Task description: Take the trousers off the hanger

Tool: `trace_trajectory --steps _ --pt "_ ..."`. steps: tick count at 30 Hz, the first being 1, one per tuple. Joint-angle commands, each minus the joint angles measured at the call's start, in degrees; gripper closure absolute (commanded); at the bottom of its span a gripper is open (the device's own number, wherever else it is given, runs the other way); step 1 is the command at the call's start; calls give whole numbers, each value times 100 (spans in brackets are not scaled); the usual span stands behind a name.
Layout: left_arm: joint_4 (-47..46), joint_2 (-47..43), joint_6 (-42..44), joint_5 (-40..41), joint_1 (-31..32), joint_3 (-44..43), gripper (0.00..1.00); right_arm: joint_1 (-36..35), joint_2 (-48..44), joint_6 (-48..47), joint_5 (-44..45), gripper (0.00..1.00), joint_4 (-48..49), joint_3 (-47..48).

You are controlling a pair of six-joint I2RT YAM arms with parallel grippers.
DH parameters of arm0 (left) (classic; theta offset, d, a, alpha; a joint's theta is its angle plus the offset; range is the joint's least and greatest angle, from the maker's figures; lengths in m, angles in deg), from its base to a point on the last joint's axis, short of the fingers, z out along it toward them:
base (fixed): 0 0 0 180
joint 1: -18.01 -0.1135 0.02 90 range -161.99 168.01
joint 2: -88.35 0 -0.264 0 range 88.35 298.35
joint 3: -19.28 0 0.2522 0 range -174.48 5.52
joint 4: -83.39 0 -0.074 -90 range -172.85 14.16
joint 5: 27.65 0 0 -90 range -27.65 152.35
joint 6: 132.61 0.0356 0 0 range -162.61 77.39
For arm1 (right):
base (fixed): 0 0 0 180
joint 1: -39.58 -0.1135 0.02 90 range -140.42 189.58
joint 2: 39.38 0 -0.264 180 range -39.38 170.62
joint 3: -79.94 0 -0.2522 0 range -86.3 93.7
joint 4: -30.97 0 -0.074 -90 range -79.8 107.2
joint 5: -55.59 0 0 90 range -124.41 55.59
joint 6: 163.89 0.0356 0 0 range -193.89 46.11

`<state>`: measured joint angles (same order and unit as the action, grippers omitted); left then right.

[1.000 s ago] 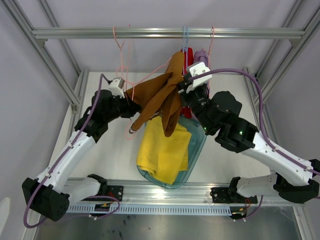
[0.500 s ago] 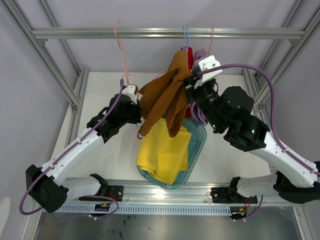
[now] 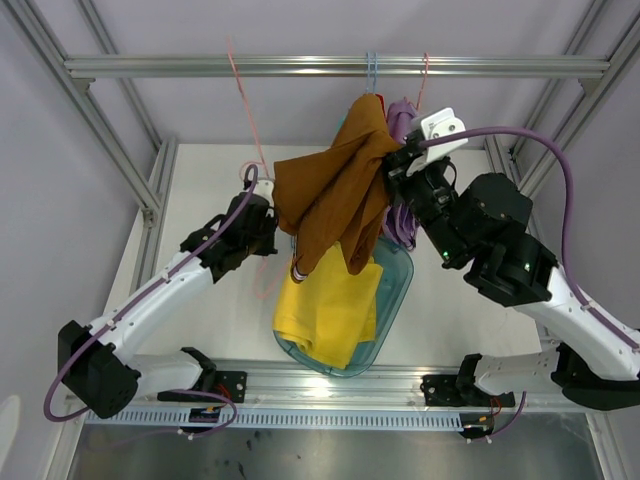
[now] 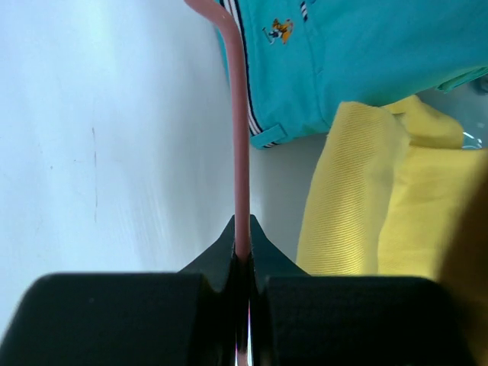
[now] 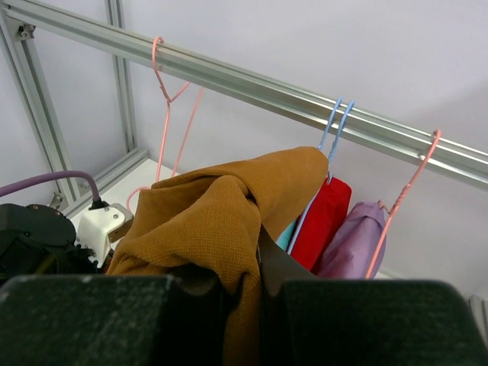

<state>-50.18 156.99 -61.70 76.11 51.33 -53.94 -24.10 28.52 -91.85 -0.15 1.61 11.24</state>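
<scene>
The left hand [image 4: 242, 259] is clenched on the wire of a pink hanger [image 4: 239, 152], which is pinched between the closed fingertips. Past that wire, the teal trousers [image 4: 366, 53] are seen with a striped waistband and a small embroidered badge. The yellow trousers [image 4: 366, 198] are folded just beside them. From above, the yellow trousers are shown lying in a clear blue-tinted basin [image 3: 398, 290] on the white worktop [image 3: 440, 320], between the two arms.

The right hand [image 5: 244, 293] is closed on the brown trousers [image 5: 221, 213], a fold of the cloth being gripped between its fingers. The brown cloth is bunched above that hand. One part is raised against the neck of a blue hanger [image 5: 335, 130], and the rest is draped down over the basin. Behind the brown cloth, the red trousers [image 5: 324, 217] are hung on the blue hanger. The lilac trousers [image 5: 354, 236] are hung just beside them on a second pink hanger [image 5: 404, 187]. Both hangers are hooked over the metal rail [image 5: 252, 80]. A sliver of teal is visible between the brown and red cloth.
</scene>
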Motion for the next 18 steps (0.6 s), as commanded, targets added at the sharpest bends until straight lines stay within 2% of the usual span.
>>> trace_trajectory --steps 1,11,18 --pt "91 122 90 408 8 -57 100 -4 -488 20 28 100 655 450" --pt "108 255 64 707 8 49 99 -22 -901 187 46 100 250 319" --pt "38 -70 90 698 25 66 99 -13 -1489 459 72 100 -31 -366"
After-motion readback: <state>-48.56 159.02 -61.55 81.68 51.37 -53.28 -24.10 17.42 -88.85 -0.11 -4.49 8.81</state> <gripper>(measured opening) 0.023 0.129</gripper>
